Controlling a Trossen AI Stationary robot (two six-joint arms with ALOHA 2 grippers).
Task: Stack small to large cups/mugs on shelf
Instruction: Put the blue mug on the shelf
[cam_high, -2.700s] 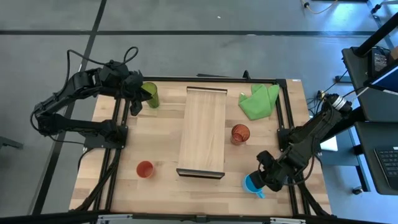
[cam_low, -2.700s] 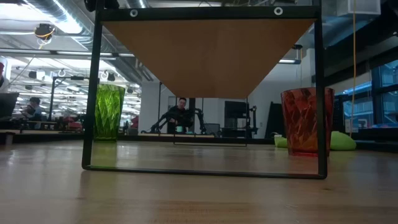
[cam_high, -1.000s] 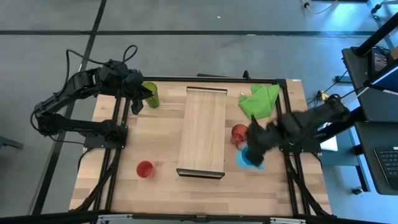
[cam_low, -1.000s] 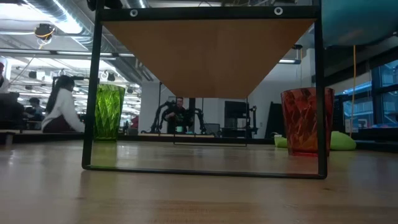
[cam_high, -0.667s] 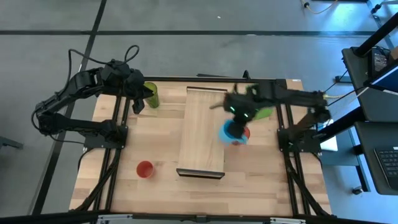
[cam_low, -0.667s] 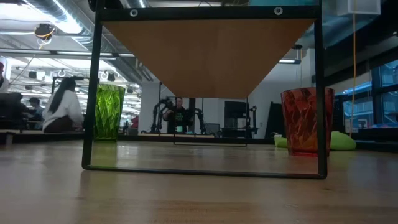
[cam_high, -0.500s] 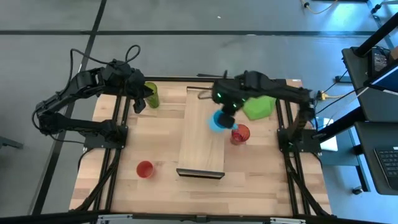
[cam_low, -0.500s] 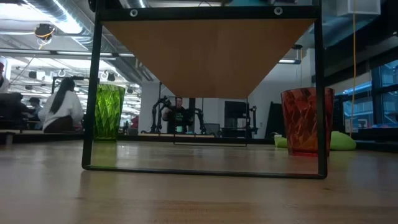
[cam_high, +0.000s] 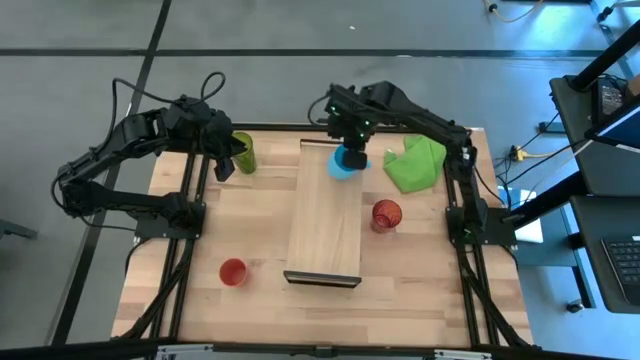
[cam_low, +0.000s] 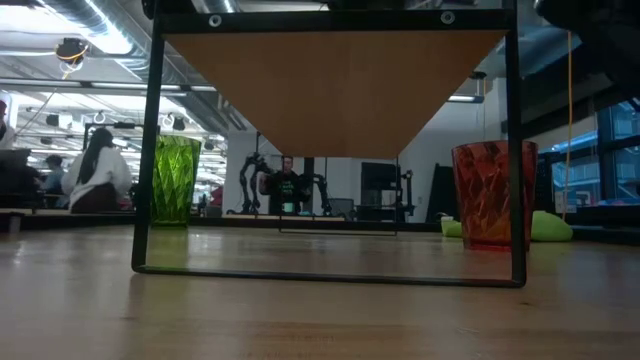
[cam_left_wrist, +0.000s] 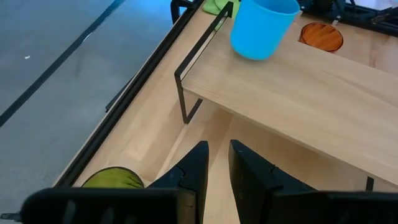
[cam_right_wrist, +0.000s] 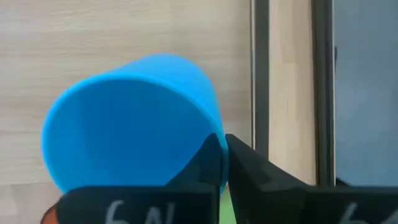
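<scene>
The light blue mug (cam_high: 342, 162) hangs over the far end of the shelf (cam_high: 325, 225), with my right gripper (cam_high: 351, 142) shut on it from above. In the left wrist view the mug (cam_left_wrist: 261, 28) floats above the plank. The olive-green tumbler (cam_high: 243, 152) stands upright on the table at the far left, and my left gripper (cam_high: 222, 165) waits just beside it, slightly open, with nothing between its fingers. The translucent red tumbler (cam_high: 386, 214) stands on the table to the right of the shelf. The small red cup (cam_high: 233, 271) stands at the near left. My right gripper pinches the mug's wall at its edge (cam_right_wrist: 210, 142) between its two fingers. The fingers themselves cover the spot, so whether a handle is involved does not show. They come from above, pointing down. The mug hangs slightly tilted, mouth up, clear of the shelf.
A bright green cloth (cam_high: 415, 162) lies at the far right of the table, close to my right arm. Dark frame rails (cam_high: 190, 230) run along both table sides. In the low view the shelf's bracket (cam_low: 148, 150) frames the two tumblers, and people sit in the room behind.
My right gripper has carried the blue mug from beside the red tumbler, right of the shelf, toward the table's far edge and left. The mug now hangs above the shelf's far end, still clear of it.
</scene>
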